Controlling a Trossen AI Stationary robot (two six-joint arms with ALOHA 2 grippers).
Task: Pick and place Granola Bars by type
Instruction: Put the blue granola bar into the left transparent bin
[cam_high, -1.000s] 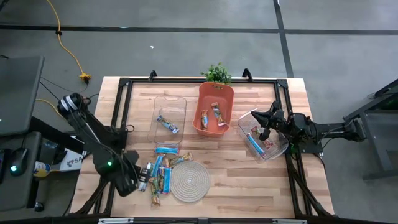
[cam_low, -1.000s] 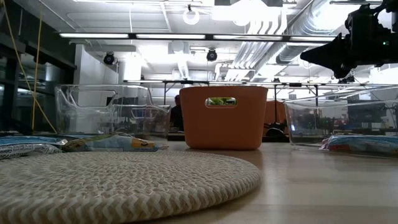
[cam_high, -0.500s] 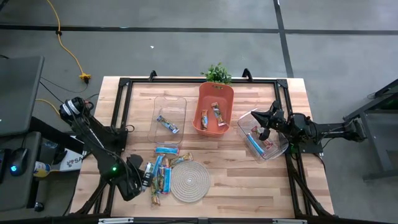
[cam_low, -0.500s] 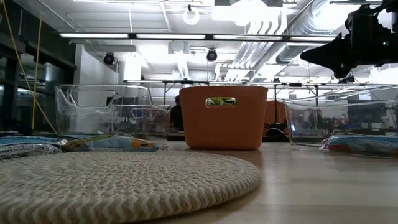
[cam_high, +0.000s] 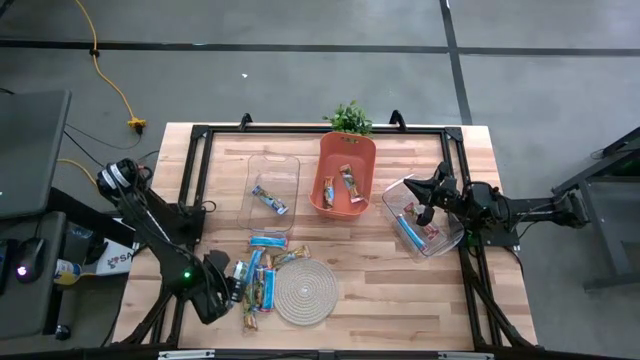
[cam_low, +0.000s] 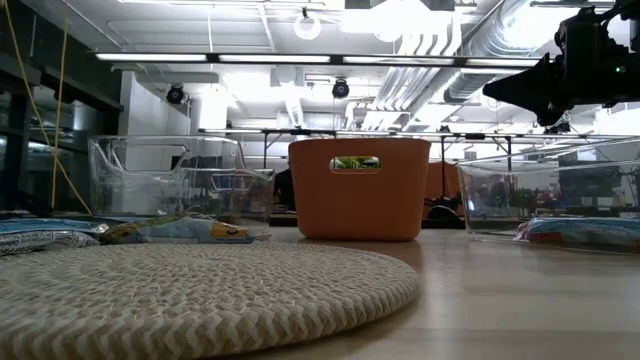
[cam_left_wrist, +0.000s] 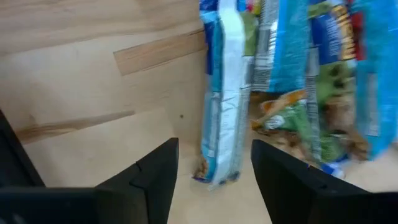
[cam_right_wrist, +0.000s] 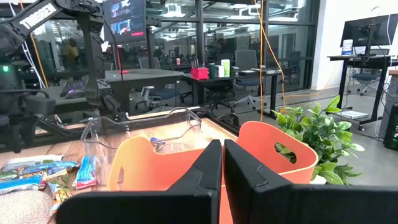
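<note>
Left claw (cam_left_wrist: 214, 168) spread open, low over the desk (cam_high: 370, 290) beside loose Granola Bars (cam_high: 258, 275) (labels too blurred to read), fingers straddling a blue bar's end; right claw (cam_right_wrist: 222, 163) clenched empty above a clear bin (cam_high: 425, 225)

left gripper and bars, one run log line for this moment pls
left gripper: open, at loose granola bars | blue bar: between fingers, ungripped | right gripper: shut, above right clear bin

High view overhead, straight down; low view level across mat (cam_low: 190, 285); both share orange bin (cam_high: 345, 172).
</note>
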